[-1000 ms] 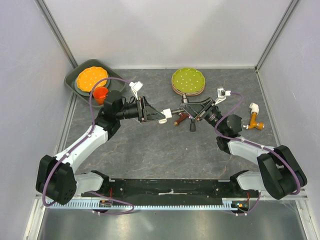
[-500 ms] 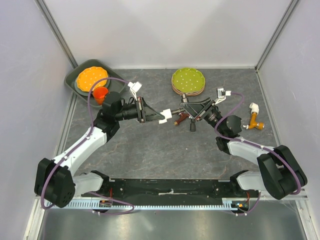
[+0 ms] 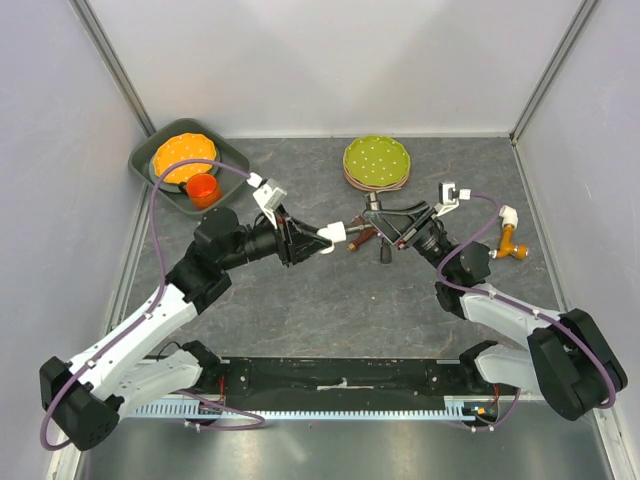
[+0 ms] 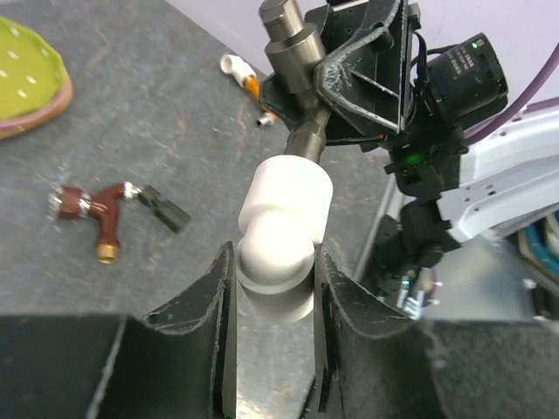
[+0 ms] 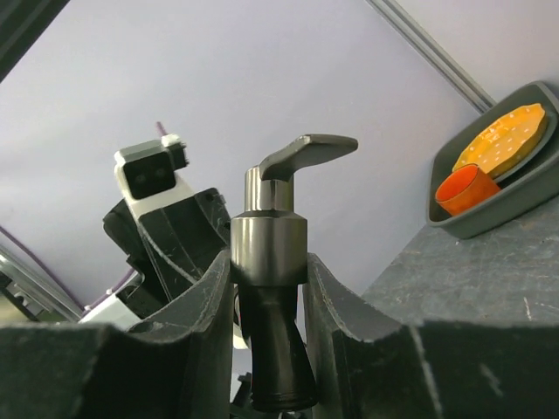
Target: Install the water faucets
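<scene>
Grey table (image 3: 300,310) spreads under both arms. Above its middle the left hand (image 4: 272,284) is clamped on the white elbow fitting (image 4: 281,218). The right hand (image 5: 266,288) is clamped on the dark grey tap (image 5: 269,244), whose lower end touches the elbow's top. Just beyond, a reddish-brown tap (image 4: 103,214) lies on the table. Farther back sit green dotted plates (image 3: 376,162).

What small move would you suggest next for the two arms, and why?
Probably ease the left gripper forward along the stem, pressing the white elbow fitting onto the dark grey tap. The right gripper holds the tap with its stem end at the elbow's opening, roughly in line; whether it is seated I cannot tell.
</scene>
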Controlling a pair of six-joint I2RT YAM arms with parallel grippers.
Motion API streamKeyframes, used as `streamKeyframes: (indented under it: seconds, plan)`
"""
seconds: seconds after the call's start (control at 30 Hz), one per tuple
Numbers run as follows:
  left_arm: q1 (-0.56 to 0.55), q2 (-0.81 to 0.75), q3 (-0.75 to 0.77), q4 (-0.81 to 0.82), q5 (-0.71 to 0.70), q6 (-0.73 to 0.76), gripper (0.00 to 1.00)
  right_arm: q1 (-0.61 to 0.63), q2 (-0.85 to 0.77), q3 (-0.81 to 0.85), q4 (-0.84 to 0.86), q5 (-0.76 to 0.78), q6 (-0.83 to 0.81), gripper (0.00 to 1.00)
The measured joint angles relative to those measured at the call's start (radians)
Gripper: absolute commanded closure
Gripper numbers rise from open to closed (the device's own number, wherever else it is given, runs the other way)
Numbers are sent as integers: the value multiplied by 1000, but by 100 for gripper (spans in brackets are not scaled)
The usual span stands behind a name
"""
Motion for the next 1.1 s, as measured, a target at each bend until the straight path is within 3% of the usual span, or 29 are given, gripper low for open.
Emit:
streamKeyframes:
  seconds: [0.23,0.6,0.83,1.1]
  plan:
    - [-177,-66,-35,-17,-270,335,98,0,-5,0,-48,2,85,100]
    - [-412,-95,-198,89,-651,822,98,11,-85,11,-416,3,113,100]
    - [-584,-16,-300,269,-951,1148,98,15,-97,31,-595,11,129,100]
    - [-668,70,-369,466,-1108,1390,98,20,-106,32,-672,26,156,100]
